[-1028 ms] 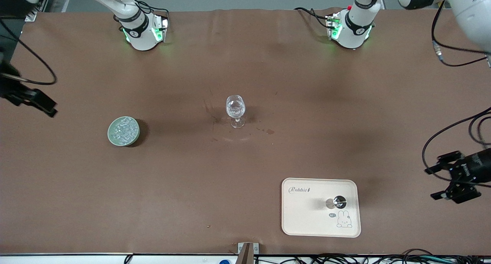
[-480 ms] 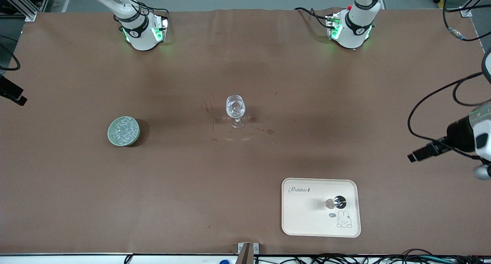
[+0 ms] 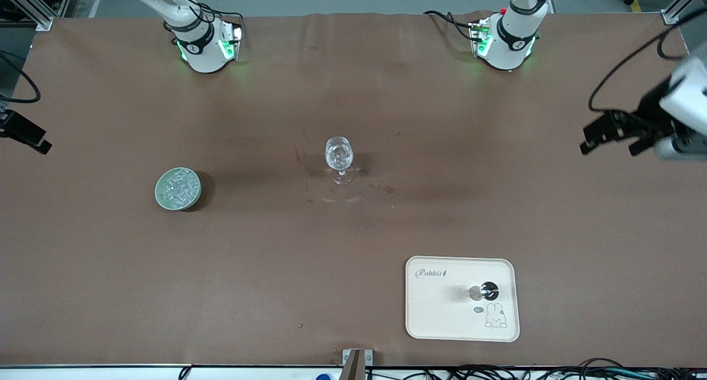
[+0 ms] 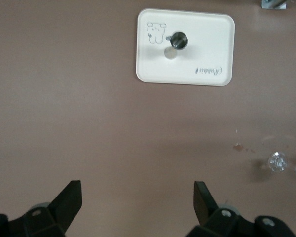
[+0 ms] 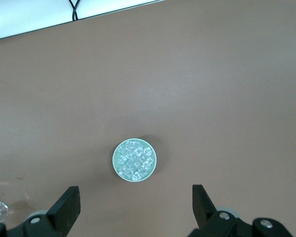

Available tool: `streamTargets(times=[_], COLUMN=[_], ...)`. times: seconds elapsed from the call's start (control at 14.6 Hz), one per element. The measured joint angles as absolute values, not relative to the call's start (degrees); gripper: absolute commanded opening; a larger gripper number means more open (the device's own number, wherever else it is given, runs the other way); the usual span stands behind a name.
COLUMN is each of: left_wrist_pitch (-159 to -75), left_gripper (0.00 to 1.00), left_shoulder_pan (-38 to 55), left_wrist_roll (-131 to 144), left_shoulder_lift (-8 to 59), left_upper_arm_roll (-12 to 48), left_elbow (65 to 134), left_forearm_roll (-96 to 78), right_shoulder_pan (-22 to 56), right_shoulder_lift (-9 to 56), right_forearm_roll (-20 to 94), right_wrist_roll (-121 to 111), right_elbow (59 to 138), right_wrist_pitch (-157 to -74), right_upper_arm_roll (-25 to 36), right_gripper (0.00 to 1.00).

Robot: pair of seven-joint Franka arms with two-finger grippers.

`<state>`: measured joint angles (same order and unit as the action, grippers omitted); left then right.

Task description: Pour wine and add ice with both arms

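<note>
The right gripper point(image 3: 25, 134) hangs at the right arm's end of the desk point(image 3: 353, 247), over its edge. Its jaws are spread wide with nothing between them; the right wrist view shows both fingertips point(image 5: 69, 200) apart above bare desk. Below that camera sits the bowl point(image 3: 178, 189), a pale green round dish, and the ice point(image 3: 179, 185) lies heaped in it as small clear chunks, filling it to the rim. The bowl stands toward the right arm's end, well apart from the glass point(image 3: 339, 159).

The glass is upright near the middle of the desk, clear and stemmed, with a few faint stains on the desk just beside its foot.

Nearer to the front camera and toward the left arm's end lies the tray point(image 3: 436, 313), cream with a rabbit drawing and the word "Rabbit". On it stands a small dark, shiny round thing point(image 3: 488, 289); what it is I cannot tell.

The left gripper point(image 3: 613, 134) hovers over the left arm's end of the desk, jaws released and wide, holding nothing; its fingertips point(image 4: 71, 197) frame bare desk in the left wrist view, with the tray well apart.
</note>
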<state>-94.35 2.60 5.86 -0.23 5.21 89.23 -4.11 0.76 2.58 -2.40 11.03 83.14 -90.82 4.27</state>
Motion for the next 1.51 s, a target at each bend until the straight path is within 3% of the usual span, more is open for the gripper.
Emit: streamTargets(times=[0.27, 0.41, 0.62, 0.96, 1.51], left_wrist_pitch=[-96.09, -97.48, -97.08, -90.12, -90.6], left_gripper=[1.0, 1.0, 1.0, 1.0, 1.0], left_shoulder_pan=[2.91, 3.0, 4.24, 4.44, 4.44], left_wrist_roll=[5.84, 5.84, 5.84, 5.85, 7.04], left_shoulder_lift=[-9.87, -11.23, -9.01, 1.5, -0.01], left_upper_arm_roll=[6.55, 6.56, 6.53, 6.32, 6.42], left_elbow=[100.73, 102.87, 100.34, 86.04, 87.92], left_forearm_roll=[-3.95, -3.95, -3.95, -3.94, -2.51], right_shoulder_pan=[0.79, 0.96, 1.2, 1.66, 1.64], right_shoulder_lift=[2.59, 2.59, 2.59, 2.58, 2.59], right_forearm_roll=[-2.19, -2.1, -0.04, 1.21, 1.21], right_wrist_roll=[11.04, 11.01, 10.62, 8.96, 8.69], right_elbow=[83.16, 83.16, 83.17, 83.16, 83.16], right_wrist_pitch=[-87.91, -87.76, -87.78, -87.83, -87.83], right_upper_arm_roll=[4.44, 4.44, 4.78, 7.29, 7.14], right_gripper=[1.0, 1.0, 1.0, 1.0, 1.0])
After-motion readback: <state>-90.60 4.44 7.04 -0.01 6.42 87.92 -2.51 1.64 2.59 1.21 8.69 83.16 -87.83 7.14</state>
